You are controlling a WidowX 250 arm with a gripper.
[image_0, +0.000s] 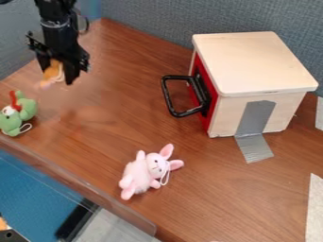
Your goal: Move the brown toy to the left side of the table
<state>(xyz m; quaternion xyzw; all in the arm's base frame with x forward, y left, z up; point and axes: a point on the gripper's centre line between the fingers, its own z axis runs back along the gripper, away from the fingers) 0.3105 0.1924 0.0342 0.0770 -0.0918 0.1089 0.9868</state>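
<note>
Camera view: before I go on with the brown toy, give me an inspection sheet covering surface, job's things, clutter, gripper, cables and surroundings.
Surface: brown wood-grain table; no spill seen.
Job's things: brown toy, orange-brown with a pale loop, between the gripper's fingers at the view's upper left; its height over the table cannot be told.
Clutter: green toy with a red part, near the left edge; pink rabbit toy lying near the front edge; wooden box with a red front, black handle and grey tape down to the table.
Gripper: black gripper, closed on the toy.
Cables: thin dark loop beside the arm, possibly a cable.
Surroundings: blue-grey partition behind the table.
</note>
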